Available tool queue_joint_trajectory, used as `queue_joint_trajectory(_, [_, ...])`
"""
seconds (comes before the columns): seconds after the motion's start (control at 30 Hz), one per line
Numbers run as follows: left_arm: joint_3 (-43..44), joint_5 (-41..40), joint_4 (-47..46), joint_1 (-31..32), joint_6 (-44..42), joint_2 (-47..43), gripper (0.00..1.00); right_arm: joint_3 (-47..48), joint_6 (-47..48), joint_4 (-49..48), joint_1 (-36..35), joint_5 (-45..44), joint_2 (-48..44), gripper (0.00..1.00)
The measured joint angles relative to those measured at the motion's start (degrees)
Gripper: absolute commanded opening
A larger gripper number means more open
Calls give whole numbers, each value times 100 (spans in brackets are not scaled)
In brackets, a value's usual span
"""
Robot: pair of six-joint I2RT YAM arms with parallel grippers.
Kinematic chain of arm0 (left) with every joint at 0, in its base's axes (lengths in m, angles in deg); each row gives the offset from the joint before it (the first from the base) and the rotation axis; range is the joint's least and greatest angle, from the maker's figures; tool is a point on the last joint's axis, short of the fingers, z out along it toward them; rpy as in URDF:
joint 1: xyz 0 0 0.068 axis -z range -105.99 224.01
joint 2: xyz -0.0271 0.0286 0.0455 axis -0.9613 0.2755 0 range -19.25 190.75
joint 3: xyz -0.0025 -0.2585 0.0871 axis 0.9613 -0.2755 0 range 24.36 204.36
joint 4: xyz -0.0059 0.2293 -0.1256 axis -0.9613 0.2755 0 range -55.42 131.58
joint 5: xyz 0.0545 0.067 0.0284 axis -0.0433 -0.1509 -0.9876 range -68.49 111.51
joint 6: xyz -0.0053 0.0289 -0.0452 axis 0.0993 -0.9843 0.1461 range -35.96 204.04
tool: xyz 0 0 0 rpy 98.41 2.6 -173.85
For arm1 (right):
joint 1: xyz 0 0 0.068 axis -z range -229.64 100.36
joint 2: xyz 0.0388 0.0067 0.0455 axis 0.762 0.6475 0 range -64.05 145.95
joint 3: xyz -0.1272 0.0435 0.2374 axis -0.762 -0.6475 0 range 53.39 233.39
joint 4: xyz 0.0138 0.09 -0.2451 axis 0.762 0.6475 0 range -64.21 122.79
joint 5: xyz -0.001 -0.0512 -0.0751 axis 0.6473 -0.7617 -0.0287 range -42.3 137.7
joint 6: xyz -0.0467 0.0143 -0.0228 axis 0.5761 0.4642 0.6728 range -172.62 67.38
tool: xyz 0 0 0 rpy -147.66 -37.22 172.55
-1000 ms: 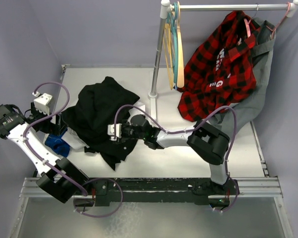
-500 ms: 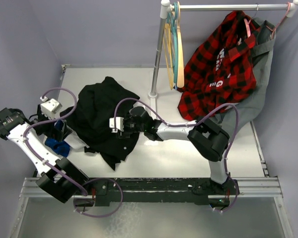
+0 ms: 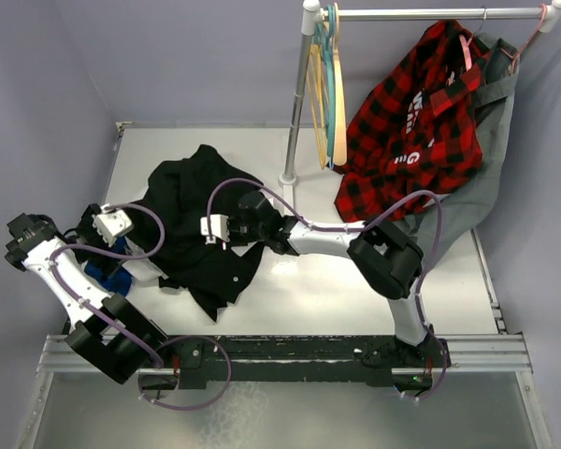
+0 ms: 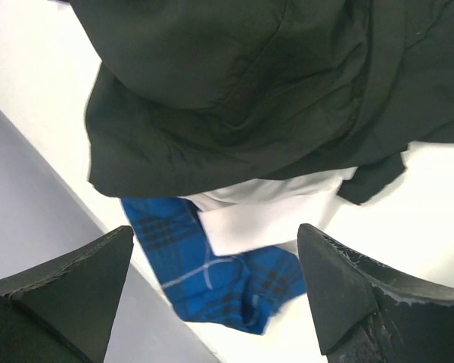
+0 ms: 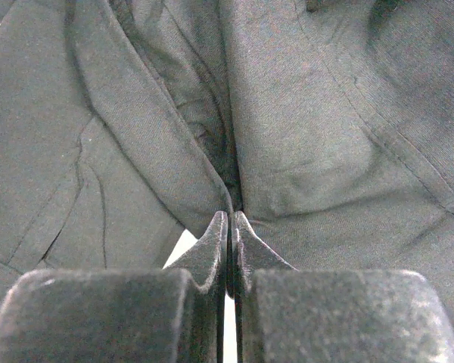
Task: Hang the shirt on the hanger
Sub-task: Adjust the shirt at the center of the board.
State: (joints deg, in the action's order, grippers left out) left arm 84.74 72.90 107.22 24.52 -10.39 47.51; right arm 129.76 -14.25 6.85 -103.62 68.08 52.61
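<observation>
A black shirt (image 3: 192,201) lies crumpled on the white table (image 3: 355,290), toward nine o'clock from its middle. The right gripper (image 5: 228,221), jaws pressed together, pinches a fold of it. The left gripper (image 4: 216,229), jaws spread wide, hangs over the shirt's eight o'clock edge, above a white cloth (image 4: 265,208) and a blue plaid cloth (image 4: 212,280). The tan hanger (image 3: 340,117) hangs from the rail (image 3: 421,13) at one o'clock, well apart.

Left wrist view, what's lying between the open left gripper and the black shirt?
Between the left gripper and the shirt lie a white garment and a blue plaid cloth, seen in the left wrist view.
</observation>
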Motion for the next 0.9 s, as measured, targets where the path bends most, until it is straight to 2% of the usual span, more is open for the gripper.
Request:
queue_joint_trajectory(0.1, [31,164,-74,0,-481,76,91,-107,-26,74,24,-2,-192,0])
queue_joint_trajectory(0.2, [232,426,103,0,-1200,417,92,-592,-162,42,153,15,-820,0])
queue_joint_trajectory(0.3, [319,629,251,0,-1746,710,93,-1058,-352,-138,466,37,-1578,0])
queue_joint_trajectory(0.43, [319,758,474,52,-2090,817,94,-1228,-568,-404,922,103,-2159,0])
queue_joint_trajectory(0.53, [262,787,365,245,-2221,723,95,-1268,-730,-612,1185,184,-2264,0])
queue_joint_trajectory(0.73, [-302,745,-573,1108,-2251,85,99,-1311,-1003,-737,1314,356,-2162,0])
queue_joint_trajectory(0.9, [-286,662,-621,1681,-2184,63,99,-1311,-1169,-859,1314,474,-2017,0])
